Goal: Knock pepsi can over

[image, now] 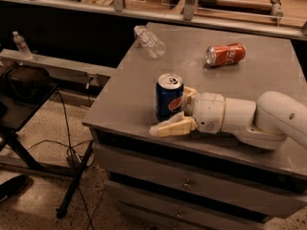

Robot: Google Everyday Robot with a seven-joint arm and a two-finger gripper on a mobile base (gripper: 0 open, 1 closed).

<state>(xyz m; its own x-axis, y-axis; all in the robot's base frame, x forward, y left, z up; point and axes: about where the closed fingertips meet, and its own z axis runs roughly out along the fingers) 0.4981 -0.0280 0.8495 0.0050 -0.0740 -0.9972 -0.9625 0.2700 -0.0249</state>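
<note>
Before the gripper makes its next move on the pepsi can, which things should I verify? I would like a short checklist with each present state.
1. Pepsi can standing upright, not yet knocked over: ok.
2. Gripper low on the table, open, with one finger on each side of the can: ok.
3. Fingers touching the can: cannot tell.
4. Room for the can to fall: not ok, since it stands near the table's front edge and may roll off.
5. Orange-red can and clear bottle lying farther back, out of the way: ok.
</note>
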